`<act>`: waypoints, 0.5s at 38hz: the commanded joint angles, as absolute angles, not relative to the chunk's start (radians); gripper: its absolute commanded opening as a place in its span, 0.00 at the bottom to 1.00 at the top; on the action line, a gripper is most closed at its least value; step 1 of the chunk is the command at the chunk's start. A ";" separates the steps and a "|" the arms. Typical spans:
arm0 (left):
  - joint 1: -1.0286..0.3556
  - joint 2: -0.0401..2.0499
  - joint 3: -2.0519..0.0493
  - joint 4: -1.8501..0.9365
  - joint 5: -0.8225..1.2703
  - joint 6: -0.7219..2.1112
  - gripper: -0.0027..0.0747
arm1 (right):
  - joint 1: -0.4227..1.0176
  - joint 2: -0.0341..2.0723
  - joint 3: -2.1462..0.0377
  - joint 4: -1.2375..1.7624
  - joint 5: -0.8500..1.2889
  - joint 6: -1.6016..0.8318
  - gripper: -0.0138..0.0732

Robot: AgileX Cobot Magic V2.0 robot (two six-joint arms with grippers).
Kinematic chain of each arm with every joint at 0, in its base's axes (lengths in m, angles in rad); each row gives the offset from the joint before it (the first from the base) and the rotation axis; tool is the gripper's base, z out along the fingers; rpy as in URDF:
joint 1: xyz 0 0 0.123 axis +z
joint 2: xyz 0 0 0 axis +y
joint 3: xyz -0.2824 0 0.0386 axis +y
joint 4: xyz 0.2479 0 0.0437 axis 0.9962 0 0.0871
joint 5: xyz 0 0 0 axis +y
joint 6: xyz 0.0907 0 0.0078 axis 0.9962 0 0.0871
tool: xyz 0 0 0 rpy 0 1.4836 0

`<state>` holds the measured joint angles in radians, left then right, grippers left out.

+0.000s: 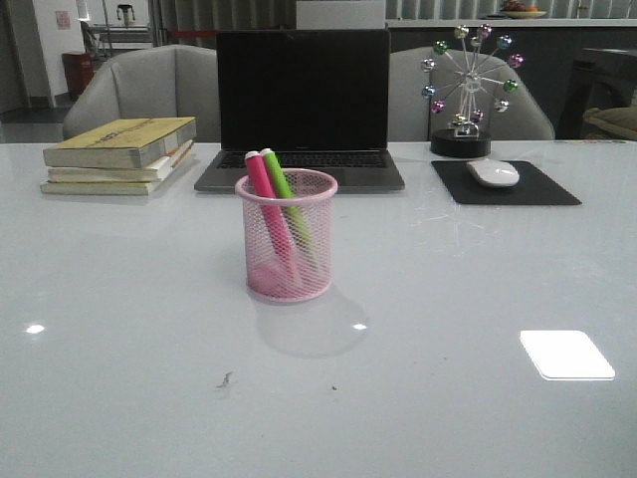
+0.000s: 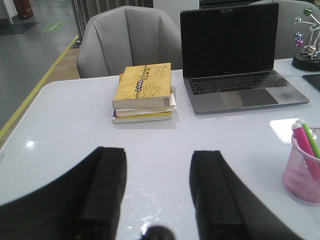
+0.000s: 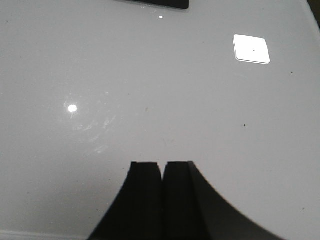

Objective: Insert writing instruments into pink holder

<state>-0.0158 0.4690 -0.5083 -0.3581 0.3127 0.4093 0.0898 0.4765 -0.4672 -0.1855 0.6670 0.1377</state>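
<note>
The pink mesh holder (image 1: 287, 239) stands upright in the middle of the table. Inside it lean the hot pink marker (image 1: 261, 181) and the bright green marker (image 1: 279, 182), tops poking above the rim toward the left. In the left wrist view the holder (image 2: 301, 172) shows at the edge with both markers (image 2: 303, 138) in it. My left gripper (image 2: 157, 155) is open over bare table, well apart from the holder. My right gripper (image 3: 162, 167) is shut with nothing in it, above bare table. Neither gripper appears in the front view.
A dark laptop (image 1: 302, 105) stands open behind the holder. A stack of books (image 1: 119, 154) lies at the back left. A white mouse (image 1: 493, 172) on a black pad (image 1: 506, 183) and a ball ornament (image 1: 468, 85) sit at the back right. Grey chairs stand beyond the table.
</note>
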 commanded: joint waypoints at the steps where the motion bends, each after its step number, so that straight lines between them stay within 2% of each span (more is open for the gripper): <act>1: -0.015 0.473 -0.538 -0.371 0.230 0.406 0.52 | 0.084 0.478 -0.495 -0.194 0.609 0.136 0.22; 19: -0.015 0.473 -0.538 -0.371 0.230 0.406 0.52 | 0.084 0.464 -0.495 -0.194 0.613 0.135 0.22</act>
<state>-0.0158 0.4690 -0.5083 -0.3581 0.3127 0.4093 0.0898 0.4737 -0.4672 -0.1970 0.6798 0.1377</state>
